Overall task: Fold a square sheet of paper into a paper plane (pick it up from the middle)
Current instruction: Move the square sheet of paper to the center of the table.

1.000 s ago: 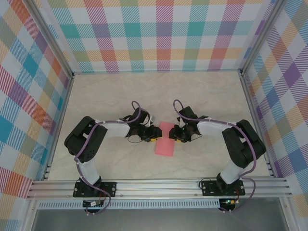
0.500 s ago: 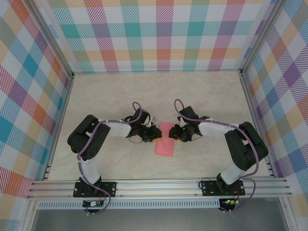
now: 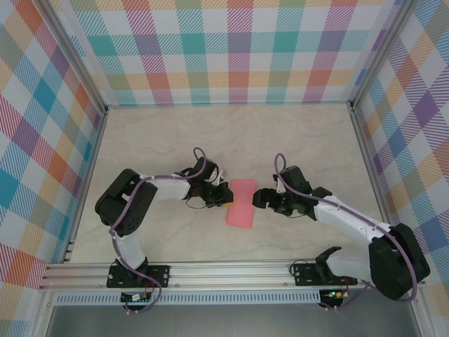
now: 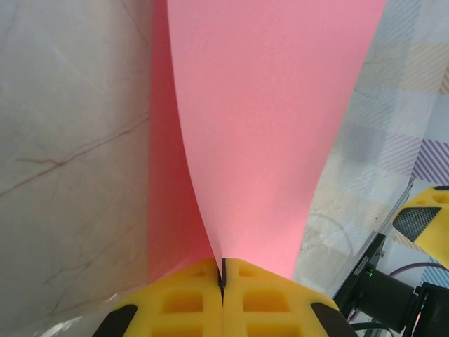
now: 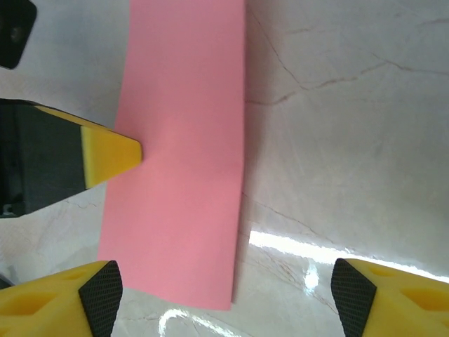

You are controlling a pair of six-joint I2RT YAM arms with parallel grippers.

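Enclosure walls [image 3: 231, 49]: plaid panels in many colours, standing on the left, far and right sides of the table.

Table [image 3: 295, 140]: pale marbled top, with an aluminium rail [image 3: 231, 270] along its near edge carrying both arm bases.

Right arm [image 3: 358, 225]: black and white, with a purple cable; it reaches from the near right corner toward the middle of the table.

Left arm [image 3: 140, 203]: same make; its elbow is out to the left and its forearm runs right toward the middle.

Square sheet of paper [image 3: 241, 202]: plain salmon-pink, showing as a long rectangle. It lies at the middle of the table, somewhat toward the near edge, between the two tools, with its long sides running near to far at a slight tilt. The left wrist view shows two layers: one flat on the table, the other [image 4: 266, 126] curving up from a pinched edge. In the right wrist view it lies flat and unmarked [image 5: 182, 154].

Left tool [image 3: 226, 197]: at the sheet's left edge. Its yellow fingertips [image 4: 245, 302] are pressed together, clamping that edge of the square sheet of paper.

Right tool [image 3: 261, 198]: just right of the sheet. Its jaws are spread wide, with the black-padded yellow fingertips [image 5: 95, 295] far apart, and it holds nothing. The sheet lies ahead of the gap between them.
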